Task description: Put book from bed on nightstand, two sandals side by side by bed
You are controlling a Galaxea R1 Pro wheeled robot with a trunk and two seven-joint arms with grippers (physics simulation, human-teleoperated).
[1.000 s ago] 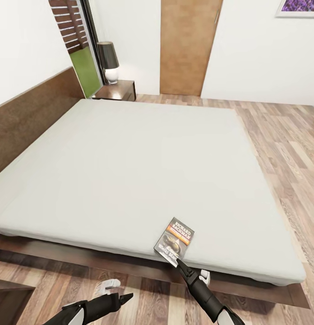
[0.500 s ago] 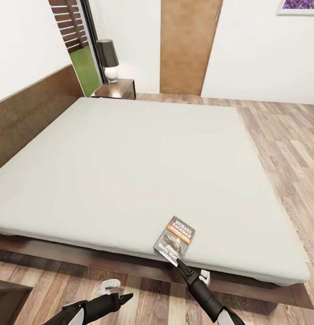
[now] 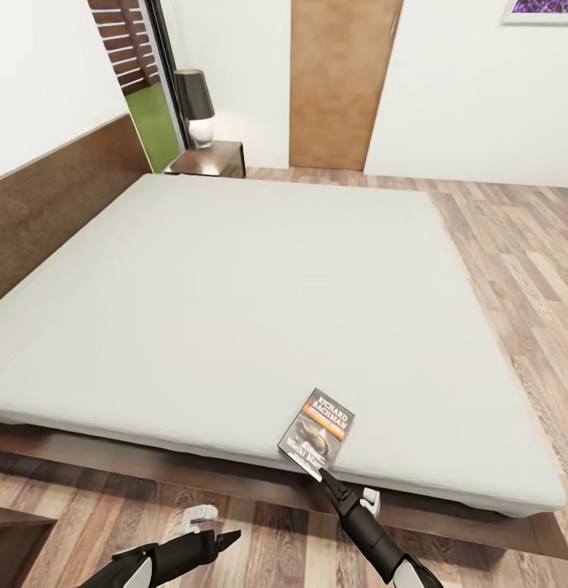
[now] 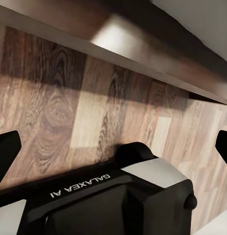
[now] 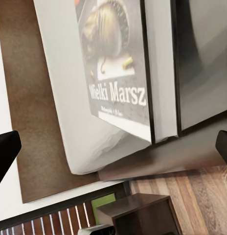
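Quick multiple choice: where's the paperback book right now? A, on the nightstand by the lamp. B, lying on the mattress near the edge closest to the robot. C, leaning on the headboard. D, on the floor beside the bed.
B: in the head view the book lies flat on the bed's pale mattress near its closest edge, with the right claw at the book's near end.
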